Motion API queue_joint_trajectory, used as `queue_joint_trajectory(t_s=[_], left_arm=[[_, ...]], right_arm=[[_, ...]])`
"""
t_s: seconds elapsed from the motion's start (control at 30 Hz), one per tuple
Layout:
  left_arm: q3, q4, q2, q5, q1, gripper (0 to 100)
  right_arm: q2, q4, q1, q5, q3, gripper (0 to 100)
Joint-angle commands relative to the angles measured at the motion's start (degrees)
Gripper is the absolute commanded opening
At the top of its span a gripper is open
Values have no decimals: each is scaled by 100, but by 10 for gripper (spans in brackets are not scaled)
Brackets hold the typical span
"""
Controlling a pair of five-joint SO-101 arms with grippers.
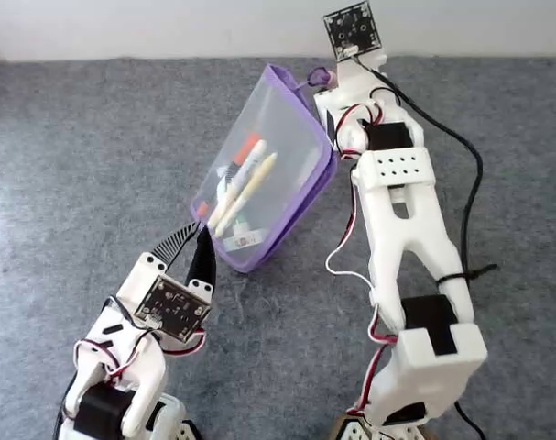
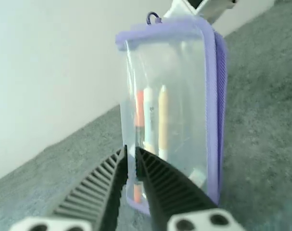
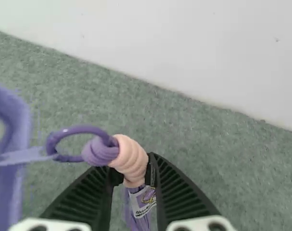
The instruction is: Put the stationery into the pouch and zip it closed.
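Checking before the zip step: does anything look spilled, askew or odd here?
Nothing is spilled. The pouch is askew: it is held tilted between the two hands rather than lying flat. The left hand pinches one end and the right hand is clamped on the zip charm. The pens lie toward the left hand's end.

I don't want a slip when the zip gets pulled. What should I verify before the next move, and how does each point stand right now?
1. Pens inside the pouch: ok, they lie behind its clear wall.
2. Left gripper holding the pouch's lower edge: ok, its fingers are shut on it.
3. Right gripper holding the zipper pull: ok, its fingers are shut on it.
4. Zip run to its end: cannot tell, the purple side band does not show how far it is closed.
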Motion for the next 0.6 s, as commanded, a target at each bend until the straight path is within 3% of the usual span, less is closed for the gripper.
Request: queue_joint_trajectory(t_s=[0.0,0.13,0.3,0.57], left_arm=[[-31,-492,-44,308,18,174],[-22,-571,-26,686,44,306],[-22,-598,-26,721,53,312],[391,-1301,-18,800,53,312]], right_arm=[[-752,532,-119,-9,-290,8],[-1226,1138,-391,-18,-290,8],[-1692,1824,-954,-114,-290,8],[-1833,2158,-1771,-378,-290,8]])
